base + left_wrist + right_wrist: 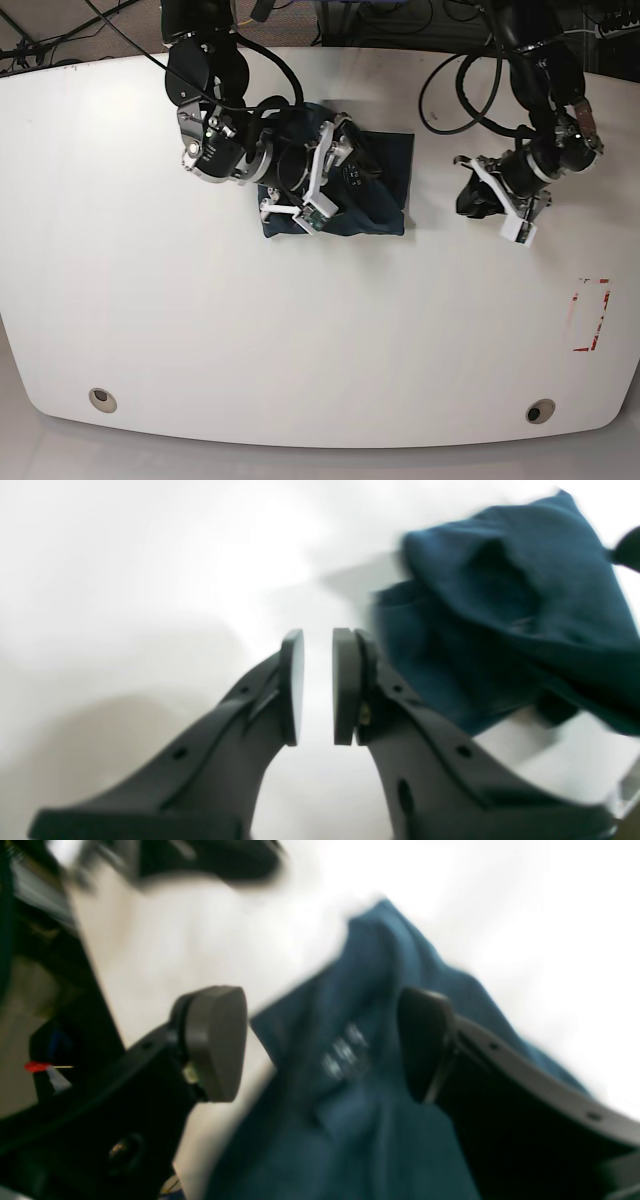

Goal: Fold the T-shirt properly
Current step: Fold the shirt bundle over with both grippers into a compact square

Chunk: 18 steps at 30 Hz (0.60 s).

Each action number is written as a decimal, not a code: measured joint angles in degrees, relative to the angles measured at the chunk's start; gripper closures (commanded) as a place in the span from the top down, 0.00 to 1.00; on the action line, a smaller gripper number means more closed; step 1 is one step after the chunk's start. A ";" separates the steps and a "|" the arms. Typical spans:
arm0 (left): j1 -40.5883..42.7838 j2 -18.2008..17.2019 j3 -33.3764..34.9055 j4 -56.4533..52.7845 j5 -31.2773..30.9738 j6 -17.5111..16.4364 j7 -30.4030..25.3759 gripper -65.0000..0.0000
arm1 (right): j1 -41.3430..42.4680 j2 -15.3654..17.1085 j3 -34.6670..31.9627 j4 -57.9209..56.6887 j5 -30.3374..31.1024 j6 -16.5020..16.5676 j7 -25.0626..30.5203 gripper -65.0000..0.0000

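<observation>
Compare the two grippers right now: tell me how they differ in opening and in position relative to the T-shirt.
The right gripper has its jaws spread wide; the left gripper shows only a narrow gap between its pads. The right gripper sits over the T-shirt, with cloth showing between its fingers, while the left gripper is off to the side over the bare white table, apart from the shirt. Neither gripper is holding anything.

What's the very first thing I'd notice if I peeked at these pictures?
The dark blue T-shirt, partly folded into a rough rectangle near the far edge of the big white table. The right pincer sits right over it, open, with cloth between its pads. The left pincer hangs off to the side over bare table, holding nothing, its pads nearly closed.
</observation>
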 measured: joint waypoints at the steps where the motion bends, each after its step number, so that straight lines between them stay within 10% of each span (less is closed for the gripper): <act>1: 0.11 -1.09 -0.63 -0.02 0.04 0.00 0.04 0.13 | -0.98 0.76 1.01 0.22 1.62 0.00 -0.15 0.63; 18: 1.49 -5.01 6.51 4.31 0.94 0.04 0.72 0.13 | -6.64 7.98 10.62 1.73 12.22 0.09 -0.11 0.61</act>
